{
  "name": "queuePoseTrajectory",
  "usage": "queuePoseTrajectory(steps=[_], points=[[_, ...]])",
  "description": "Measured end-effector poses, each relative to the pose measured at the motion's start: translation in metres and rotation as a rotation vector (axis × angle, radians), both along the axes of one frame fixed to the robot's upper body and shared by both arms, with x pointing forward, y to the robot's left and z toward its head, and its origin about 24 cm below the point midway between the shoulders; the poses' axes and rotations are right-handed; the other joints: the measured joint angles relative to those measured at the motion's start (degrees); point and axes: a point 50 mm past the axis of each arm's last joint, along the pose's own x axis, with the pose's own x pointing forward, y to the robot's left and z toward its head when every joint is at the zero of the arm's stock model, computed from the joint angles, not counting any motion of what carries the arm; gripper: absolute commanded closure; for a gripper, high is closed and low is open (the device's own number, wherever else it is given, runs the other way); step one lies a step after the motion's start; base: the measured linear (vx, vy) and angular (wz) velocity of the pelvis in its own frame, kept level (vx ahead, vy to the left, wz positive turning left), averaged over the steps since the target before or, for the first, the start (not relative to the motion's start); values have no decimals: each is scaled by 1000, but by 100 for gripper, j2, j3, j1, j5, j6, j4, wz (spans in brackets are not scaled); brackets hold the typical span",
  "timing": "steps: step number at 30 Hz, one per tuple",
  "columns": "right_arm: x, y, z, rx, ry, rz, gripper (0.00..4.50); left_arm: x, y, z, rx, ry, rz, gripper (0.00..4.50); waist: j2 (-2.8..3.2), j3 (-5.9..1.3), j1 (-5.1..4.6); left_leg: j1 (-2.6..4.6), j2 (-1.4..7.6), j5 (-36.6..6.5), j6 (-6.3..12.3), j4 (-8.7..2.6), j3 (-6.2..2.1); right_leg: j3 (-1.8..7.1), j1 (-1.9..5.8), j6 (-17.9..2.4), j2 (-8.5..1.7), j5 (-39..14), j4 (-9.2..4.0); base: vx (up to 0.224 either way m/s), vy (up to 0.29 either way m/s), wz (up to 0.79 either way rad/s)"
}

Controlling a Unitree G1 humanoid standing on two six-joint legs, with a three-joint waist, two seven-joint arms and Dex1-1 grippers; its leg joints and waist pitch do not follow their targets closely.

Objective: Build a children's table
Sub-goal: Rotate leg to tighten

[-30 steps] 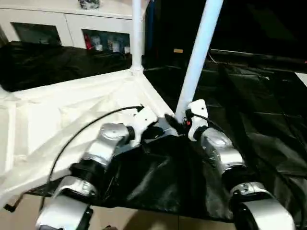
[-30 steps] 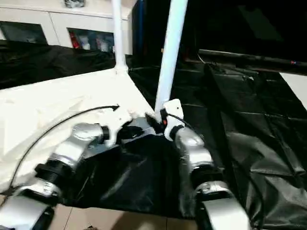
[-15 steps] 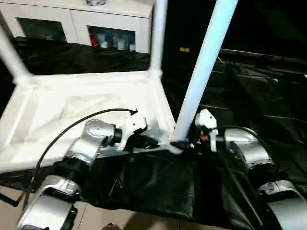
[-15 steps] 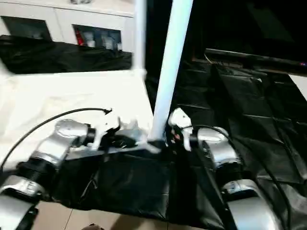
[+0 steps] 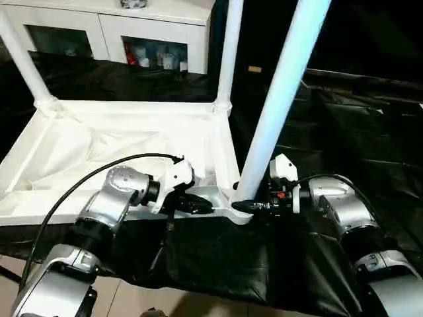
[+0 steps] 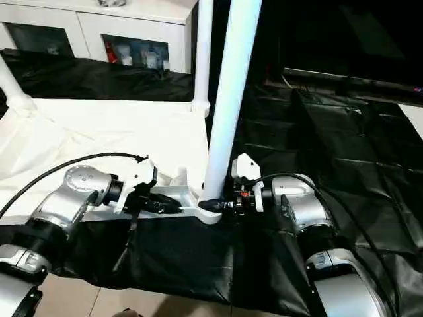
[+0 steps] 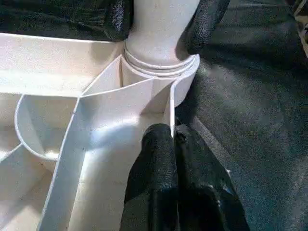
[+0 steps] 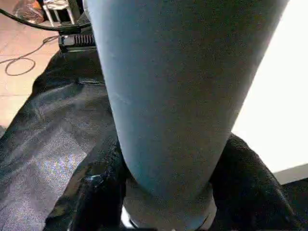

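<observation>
Tabletop (image 5: 119, 142) lies upside down, ribbed underside up, on the black sheet (image 5: 357, 132) over the desk. Far-left leg (image 5: 20, 59) and far-right leg (image 5: 229, 53) stand upright in their corner sockets. Left hand (image 5: 198, 203) is clenched on a thin rib at the near edge, just beside the near-right socket (image 7: 161, 72). Near-right leg (image 5: 281, 99) stands seated in that socket. Right hand (image 5: 248, 206) has its fingers (image 8: 96, 192) on either side of that leg's base, grasping it. White cabinet (image 5: 145, 33) behind.
</observation>
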Motion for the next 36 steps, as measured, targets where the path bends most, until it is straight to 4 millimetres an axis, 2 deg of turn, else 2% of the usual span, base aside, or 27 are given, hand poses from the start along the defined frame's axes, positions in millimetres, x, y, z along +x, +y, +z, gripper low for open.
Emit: queuePoseTrajectory(steps=[5, 8, 15, 17, 20, 24, 25, 26, 30, 31, 33, 36], points=[[-7, -1, -5, 38, 4, -55, 250, 0, -7, -3, -15, -5, 14, 450, -3, -2, 71, 9, -1, 0, 0, -2, 2, 0, 12, 1, -3, 0, 0, 0, 0, 0], [-7, -1, -10, 58, 1, -149, 250, 2, -11, -5, -11, -17, 58, 450, -7, -5, 72, 42, -4, -1, -1, -5, 1, 10, 40, 1, -4, 0, 1, 0, 0, 0], [12, 18, -23, 77, -15, -610, 252, 17, -31, -11, 1, -74, 309, 450, -15, -20, -87, 52, -15, 0, -2, -9, -16, 14, 50, 37, -8, -21, -19, -39, 1, -3], [20, 26, -25, 66, -2, -730, 252, 18, -40, -14, 4, -83, 367, 450, -11, -21, -158, 53, -19, 0, -2, -11, -23, 9, 51, 38, -8, -22, -41, -27, 6, -4], [29, 37, -24, 46, 10, -853, 252, 20, -49, -16, 11, -100, 436, 450, 8, -32, -197, 52, -23, 0, -1, -33, -48, -24, 52, 38, -7, -22, -119, 0, 0, 0], [33, 42, -22, 44, 8, -893, 252, 20, -51, -16, 14, -108, 454, 450, 12, -36, -248, 43, -25, -1, -1, -57, -85, -66, 53, 38, -8, -22, -210, 0, 0, 0], [33, 44, -23, 51, 15, -905, 197, 21, -51, -17, 19, -112, 455, 450, 9, -37, -263, 43, -25, -1, -1, -53, -88, -65, 54, 38, -10, -22, -210, 0, 0, 0], [33, 44, -23, 55, 18, -908, 183, 21, -51, -17, 21, -114, 454, 450, 7, -36, -273, 44, -26, -1, 0, -53, -87, -65, 54, 38, -12, -21, -210, 0, 0, 0], [32, 46, -22, 81, 33, -877, 164, 21, -46, -15, 25, -123, 437, 450, 4, -32, -300, 43, -28, -1, 0, -57, -88, -69, 48, 38, -12, -21, -208, 0, 0, 0], [32, 46, -22, 85, 28, -866, 139, 21, -45, -15, 26, -124, 428, 450, 4, -31, -300, 43, -27, -1, 0, -59, -86, -71, 48, 37, -11, -21, -205, 0, 0, 0], [31, 45, -21, 86, 15, -830, 124, 21, -42, -14, 24, -126, 411, 450, 7, -29, -300, 39, -24, -1, 0, -60, -79, -71, 41, 25, -11, -13, -201, 0, 0, 0], [29, 38, -19, 67, -7, -727, 124, 20, -37, -11, 21, -128, 363, 450, 6, -24, -299, 34, -19, -1, 0, -61, -71, -71, 32, -8, -9, 34, -197, 0, 0, 0]])
